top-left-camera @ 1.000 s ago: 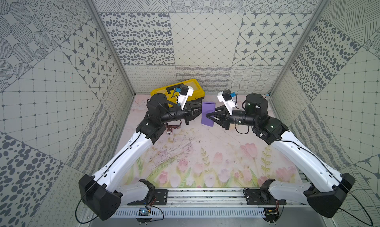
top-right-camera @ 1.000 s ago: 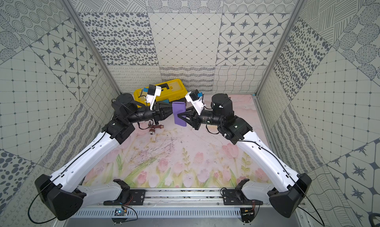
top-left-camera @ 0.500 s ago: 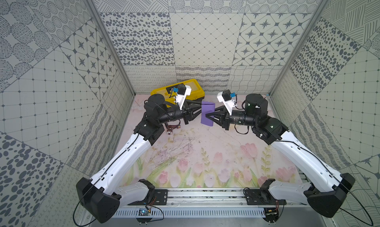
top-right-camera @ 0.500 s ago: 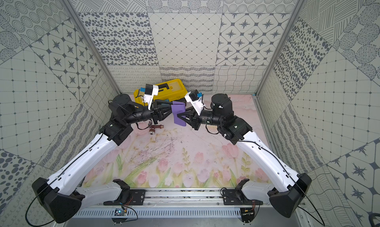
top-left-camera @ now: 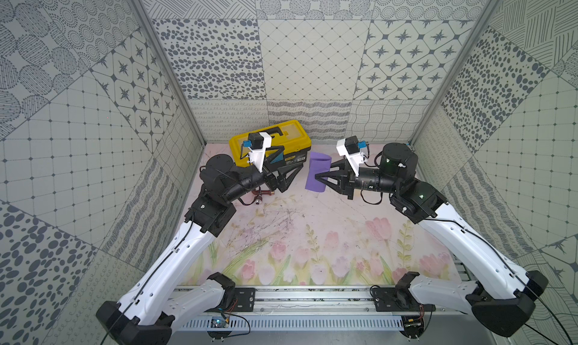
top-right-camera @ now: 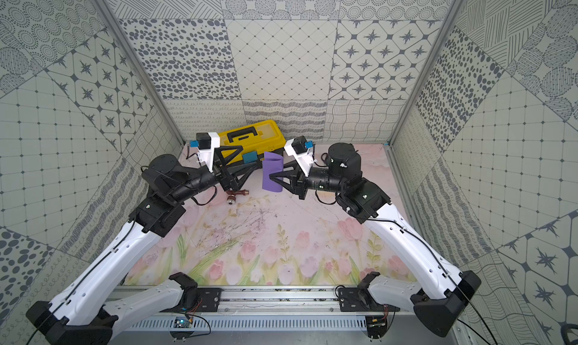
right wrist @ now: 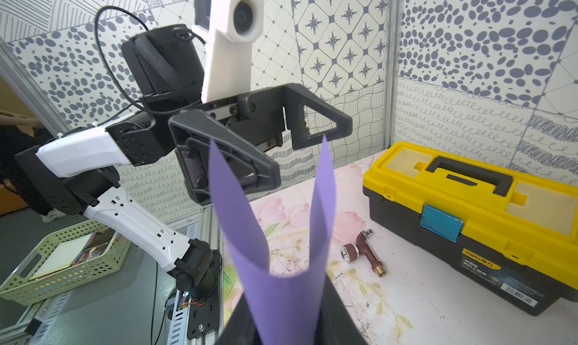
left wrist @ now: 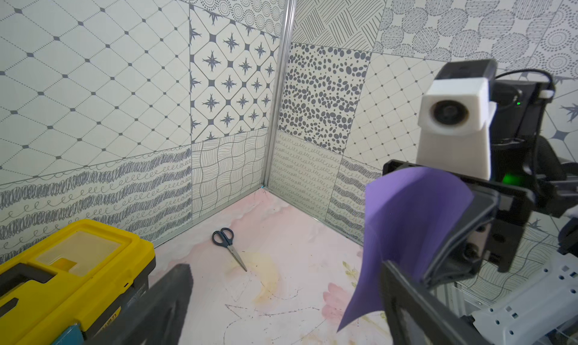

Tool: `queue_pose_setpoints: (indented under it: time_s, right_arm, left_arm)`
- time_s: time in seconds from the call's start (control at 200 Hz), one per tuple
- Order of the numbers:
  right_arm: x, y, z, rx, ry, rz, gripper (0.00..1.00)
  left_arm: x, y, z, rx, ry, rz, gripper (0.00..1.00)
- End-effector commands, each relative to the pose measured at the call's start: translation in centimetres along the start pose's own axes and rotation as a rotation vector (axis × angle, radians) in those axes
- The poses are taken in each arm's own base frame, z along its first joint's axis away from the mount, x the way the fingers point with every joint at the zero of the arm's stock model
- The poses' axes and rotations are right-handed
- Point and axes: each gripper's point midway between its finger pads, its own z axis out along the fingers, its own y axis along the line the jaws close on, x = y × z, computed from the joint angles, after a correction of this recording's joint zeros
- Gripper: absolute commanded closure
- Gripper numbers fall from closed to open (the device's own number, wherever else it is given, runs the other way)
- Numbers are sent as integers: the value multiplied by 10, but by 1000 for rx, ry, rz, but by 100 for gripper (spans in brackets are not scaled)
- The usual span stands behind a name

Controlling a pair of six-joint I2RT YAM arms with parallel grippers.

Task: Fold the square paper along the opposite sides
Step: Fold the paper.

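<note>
The square paper (top-left-camera: 318, 164) (top-right-camera: 272, 167) is purple and bent into a U, held upright above the mat near the back. My right gripper (top-left-camera: 317, 176) (top-right-camera: 271, 177) is shut on its folded end. In the right wrist view the paper (right wrist: 281, 281) rises from between the right gripper (right wrist: 287, 324) fingers, and its two flaps spread apart. My left gripper (top-left-camera: 292, 157) (top-right-camera: 248, 157) (right wrist: 308, 151) stands wide open just left of the sheet, holding nothing. In the left wrist view a corner of the paper (left wrist: 413, 221) hangs beside one finger of the left gripper (left wrist: 284, 265).
A yellow toolbox (top-left-camera: 270, 140) (top-right-camera: 250, 134) (left wrist: 62, 265) (right wrist: 469, 209) stands at the back, behind the left gripper. A brown tap fitting (top-left-camera: 259, 197) (top-right-camera: 234, 196) (right wrist: 362, 252) lies on the mat below it. Scissors (left wrist: 228, 243) lie near the back corner. A green basket (right wrist: 62, 265) sits off the table.
My left gripper has opened wide, let go of the paper and drawn back slightly to the left. The right gripper keeps the sheet in the same place.
</note>
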Motion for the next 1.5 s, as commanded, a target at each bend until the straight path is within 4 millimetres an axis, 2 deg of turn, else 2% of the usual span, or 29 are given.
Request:
queue_pose_setpoints:
  time_s: [0.0,0.235,0.34,0.41,0.565,0.715,1.031,1.366,1.496]
  right_arm:
    - [-23,20,-7,-72,-67,-65,70]
    - [-20,25,-13,-73,-62,-114,67]
    - [-19,33,-15,-121,-61,-142,67]
    - [-19,41,-15,-173,-59,-161,67]
    - [-19,58,-14,-301,-56,-191,67]
    - [-23,64,-14,-353,-70,-208,68]
    - [-28,59,-6,-365,-81,-208,68]
    - [-23,49,4,-348,-68,-199,67]
    - [-21,47,5,-340,-65,-197,66]
  left_arm:
    - [2,-29,-12,145,-12,54,2]
    - [-5,-76,-40,371,-33,106,2]
    - [-6,-103,-54,535,-9,116,2]
    - [-5,-113,-57,622,23,96,2]
    - [3,-106,-45,625,66,52,2]
    - [8,-101,-36,635,88,23,2]
    - [16,-97,-25,647,105,-13,2]
    - [24,-107,-18,709,136,-49,2]
    - [25,-110,-19,713,141,-46,7]
